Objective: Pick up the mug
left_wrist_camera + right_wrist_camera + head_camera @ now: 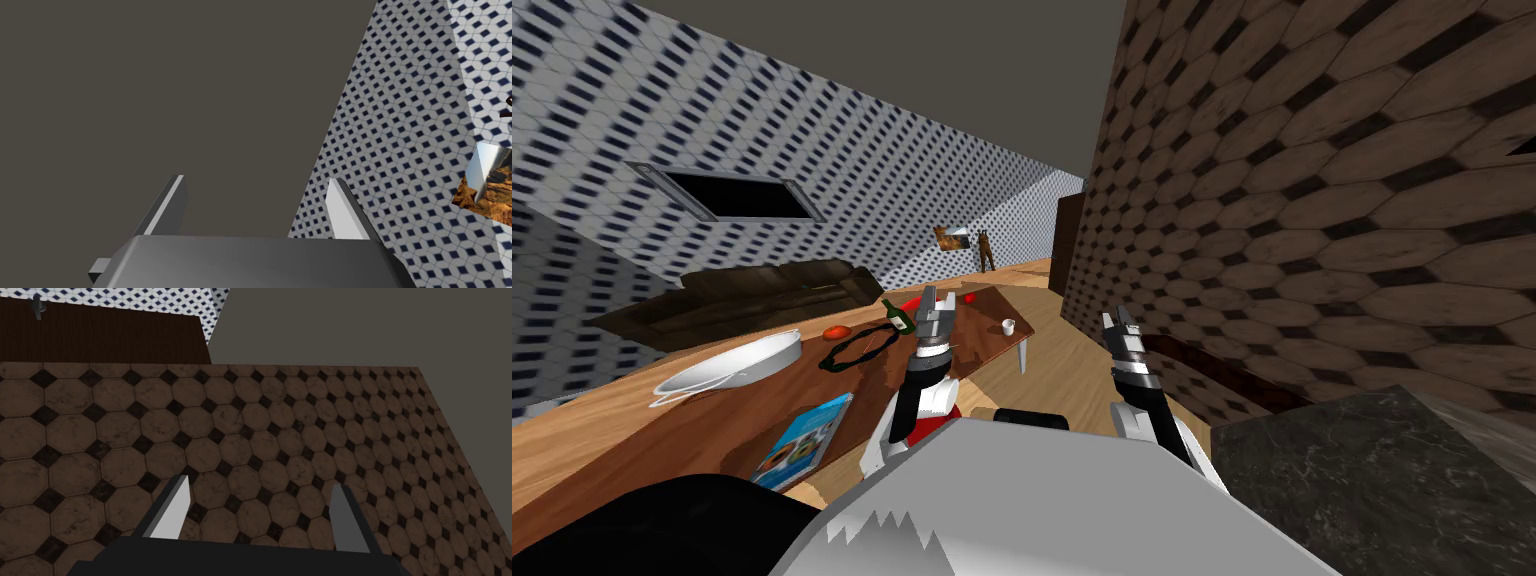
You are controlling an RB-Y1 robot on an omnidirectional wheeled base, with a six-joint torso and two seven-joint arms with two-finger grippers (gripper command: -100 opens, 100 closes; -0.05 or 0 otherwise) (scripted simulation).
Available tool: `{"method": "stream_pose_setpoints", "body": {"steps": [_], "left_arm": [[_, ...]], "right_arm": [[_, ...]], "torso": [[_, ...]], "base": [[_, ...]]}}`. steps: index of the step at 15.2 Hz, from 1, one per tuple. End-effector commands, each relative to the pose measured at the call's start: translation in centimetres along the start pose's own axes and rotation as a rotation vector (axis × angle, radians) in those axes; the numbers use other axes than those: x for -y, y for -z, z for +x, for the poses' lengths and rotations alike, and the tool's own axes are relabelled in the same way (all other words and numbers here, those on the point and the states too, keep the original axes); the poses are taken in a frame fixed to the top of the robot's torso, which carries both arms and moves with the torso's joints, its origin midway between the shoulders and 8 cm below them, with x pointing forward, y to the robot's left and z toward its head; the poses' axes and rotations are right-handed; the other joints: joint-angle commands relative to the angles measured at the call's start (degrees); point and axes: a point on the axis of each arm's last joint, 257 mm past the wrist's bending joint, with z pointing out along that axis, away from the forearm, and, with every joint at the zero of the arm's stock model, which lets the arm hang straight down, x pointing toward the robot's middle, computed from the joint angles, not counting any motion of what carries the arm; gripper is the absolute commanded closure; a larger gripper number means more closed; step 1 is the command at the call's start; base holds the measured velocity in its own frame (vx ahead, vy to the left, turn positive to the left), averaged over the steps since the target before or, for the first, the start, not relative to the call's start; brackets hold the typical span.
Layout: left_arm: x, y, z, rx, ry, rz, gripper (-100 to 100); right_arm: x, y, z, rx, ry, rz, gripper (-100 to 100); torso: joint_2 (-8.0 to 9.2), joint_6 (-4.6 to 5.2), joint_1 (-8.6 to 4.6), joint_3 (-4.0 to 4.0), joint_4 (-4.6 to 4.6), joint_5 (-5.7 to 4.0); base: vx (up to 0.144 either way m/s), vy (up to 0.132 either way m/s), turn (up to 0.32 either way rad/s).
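A small white mug [1007,327] stands upright near the far right corner of the long brown table [712,420]. My left gripper [936,308] is raised over the table, left of the mug and apart from it, open with nothing between its fingers [345,210]. My right gripper [1116,322] is held up to the right of the table, over the wooden floor, also open and empty, its fingers [172,508] pointing at the brown tiled wall.
On the table lie a green bottle [898,317], a black ring-shaped thing [857,350], a red object [834,331], a large white bowl [734,365] and a blue book [804,438]. A dark sofa [742,295] stands behind. A brown tiled wall [1312,220] runs along the right; a dark counter [1372,480] is near right.
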Motion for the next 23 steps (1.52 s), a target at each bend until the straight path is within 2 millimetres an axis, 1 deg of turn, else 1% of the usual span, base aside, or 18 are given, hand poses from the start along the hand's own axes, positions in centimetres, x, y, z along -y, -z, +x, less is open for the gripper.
{"method": "stream_pose_setpoints", "body": {"steps": [1,3,4,5,6,7,8,9,11,13,14,15,16,18,19,20,21,23], "left_arm": [[-1.1,0.1,-0.1,-0.02,-0.02,-0.039,-100],[-2.7,0.3,-0.4,-0.033,-0.045,-0.094,-100],[-2.8,0.3,-0.4,-0.033,-0.045,-0.096,-100],[-3.7,0.5,-0.7,-0.038,-0.06,-0.131,-100],[-3.8,0.5,-0.7,-0.038,-0.06,-0.134,-100],[-4.9,0.8,-1.1,-0.041,-0.077,-0.171,-100],[-5.0,0.8,-1.1,-0.041,-0.077,-0.177,-100],[-6.0,1.1,-1.5,-0.043,-0.095,-0.213,-100],[-7.2,1.5,-2.0,-0.044,-0.115,-0.256,-100],[-7.8,1.6,-2.1,-0.044,-0.115,-0.277,-100],[-8.9,2.1,-2.7,-0.044,-0.135,-0.317,-100],[-9.3,2.2,-2.7,-0.044,-0.135,-0.334,-100],[-10.2,2.6,-3.4,-0.043,-0.156,-0.366,-100],[-10.8,2.9,-3.4,-0.044,-0.156,-0.395,-100],[-12.0,3.5,-4.2,-0.043,-0.177,-0.441,-100],[-12.4,3.7,-4.2,-0.043,-0.178,-0.459,-100],[-13.3,4.3,-5.0,-0.041,-0.199,-0.493,-100],[-14.1,4.7,-5.1,-0.041,-0.199,-0.527,-100]], "right_arm": [[0.0,0.0,0.0,0.0,0.0,0.0,0],[0.0,0.0,0.0,0.0,0.0,0.0,0],[0.0,0.0,0.0,0.0,0.0,0.0,0],[0.0,0.0,0.0,0.0,0.0,0.0,0],[0.0,0.0,0.0,0.0,0.0,0.0,0],[0.0,0.0,0.0,0.0,0.0,0.0,0],[0.0,0.0,0.0,0.0,0.0,0.0,0],[0.0,0.0,0.0,0.0,0.0,0.0,0],[0.0,0.0,0.0,0.0,0.0,0.0,0],[0.0,0.0,0.0,0.0,0.0,0.0,0],[0.0,0.0,0.0,0.0,0.0,0.0,0],[0.0,0.0,0.0,0.0,0.0,0.0,0],[0.0,0.0,0.0,0.0,0.0,0.0,0],[0.0,0.0,0.0,0.0,0.0,0.0,0],[0.0,0.0,0.0,0.0,0.0,0.0,0],[0.0,0.0,0.0,0.0,0.0,0.0,0],[0.0,0.0,0.0,0.0,0.0,0.0,0],[0.0,0.0,0.0,0.0,0.0,0.0,0]], "torso": [[0.0,0.0,0.0,0.0,0.0,0.0],[-0.07,0.02,-0.02,-0.04,-0.01,0.0],[-0.12,0.02,-0.02,-0.07,-0.03,0.0],[-0.15,0.01,-0.01,-0.09,-0.03,0.0],[-0.17,0.02,-0.02,-0.1,-0.04,0.0],[-0.16,0.01,-0.02,-0.1,-0.04,0.0],[-0.17,0.02,-0.03,-0.1,-0.04,0.0],[-0.17,0.01,-0.03,-0.1,-0.04,-0.01],[-0.16,0.01,-0.03,-0.1,-0.04,-0.01],[-0.17,0.01,-0.02,-0.1,-0.04,0.0],[-0.15,0.0,-0.02,-0.09,-0.03,-0.01],[-0.15,0.01,-0.02,-0.09,-0.03,0.0],[-0.16,0.01,-0.02,-0.09,-0.04,0.0],[-0.19,0.02,-0.03,-0.11,-0.04,-0.01],[-0.17,0.0,-0.03,-0.1,-0.04,0.0],[-0.17,0.02,-0.04,-0.1,-0.04,-0.01],[-0.17,0.01,-0.05,-0.1,-0.04,-0.01],[-0.22,0.02,-0.04,-0.13,-0.05,-0.01]], "base": [[0.012,-0.005,-0.065],[0.036,-0.01,-0.136],[0.043,-0.006,-0.082],[0.04,-0.009,-0.079],[0.033,-0.009,-0.063],[0.037,-0.011,-0.086],[0.036,-0.009,-0.082],[0.038,-0.01,-0.12],[0.035,-0.007,-0.114],[0.032,-0.005,-0.053],[0.033,-0.006,-0.082],[0.037,-0.007,-0.103],[0.045,-0.01,-0.118],[0.038,-0.007,-0.085],[0.036,-0.013,-0.114],[0.039,-0.009,-0.113],[0.05,-0.011,-0.158],[0.044,-0.005,-0.094]]}}
